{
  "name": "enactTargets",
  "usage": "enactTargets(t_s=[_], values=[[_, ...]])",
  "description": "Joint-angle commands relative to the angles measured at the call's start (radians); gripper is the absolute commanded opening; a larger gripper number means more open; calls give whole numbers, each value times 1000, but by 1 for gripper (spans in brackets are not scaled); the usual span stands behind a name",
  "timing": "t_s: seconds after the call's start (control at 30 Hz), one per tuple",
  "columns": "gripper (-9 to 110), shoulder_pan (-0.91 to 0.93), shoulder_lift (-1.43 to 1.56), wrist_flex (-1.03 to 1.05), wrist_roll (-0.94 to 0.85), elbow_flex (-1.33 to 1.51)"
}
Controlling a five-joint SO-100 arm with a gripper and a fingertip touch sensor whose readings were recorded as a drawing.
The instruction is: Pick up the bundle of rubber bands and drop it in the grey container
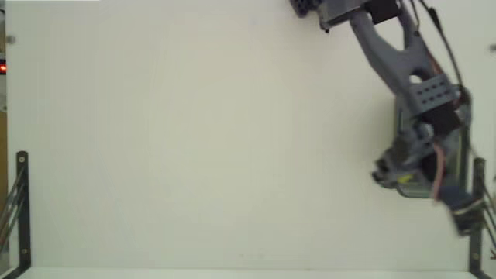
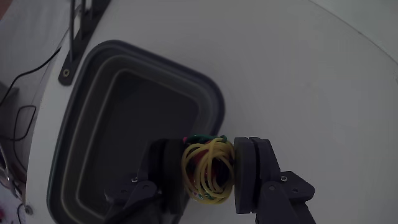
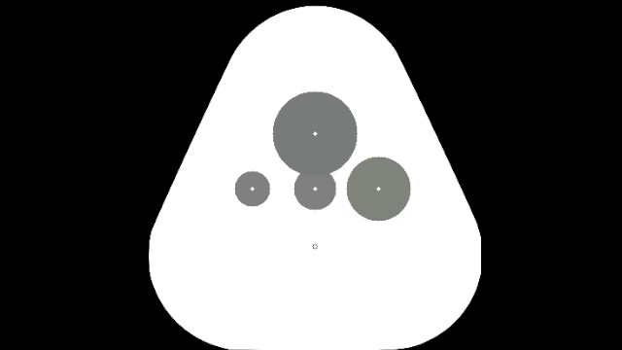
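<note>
Fixed view: 1 arm (image 1: 411, 85) reaching down along the right edge of the white table (image 1: 194, 139), gripper (image 1: 403, 177) low near the right corner. A speck of yellow at the tip, probably the bundle; too blurred to confirm. Jaw state impossible to read here. Tub partly visible in this view, behind the arm. 2 black metal brackets, 1 at the left edge (image 1: 22, 209) and 1 at the right.

Wrist view: gripper (image 2: 209, 171) clenched on 1 bundle (image 2: 208, 169) of mostly yellow bands with flecks of green and red, pinched between the 2 pads. 1 grey tub (image 2: 214, 93) below, empty as far as seen. Bundle over the tub's near rim, at its corner rather than its middle.

Likely very light, soft and springy; squashes under the squeeze and may cling to a pad on release. Best taken across the thickest knot, as here.
</note>
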Motion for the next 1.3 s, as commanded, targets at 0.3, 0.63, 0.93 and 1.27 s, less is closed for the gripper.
enactTargets(t_s=[0.3, 0.63, 0.93, 1.27], values=[[46, -121, 81, 24, 5, -48], [46, -176, 85, 34, 5, -53], [46, -188, 86, 36, 5, -54], [46, -188, 86, 36, 5, -54]])
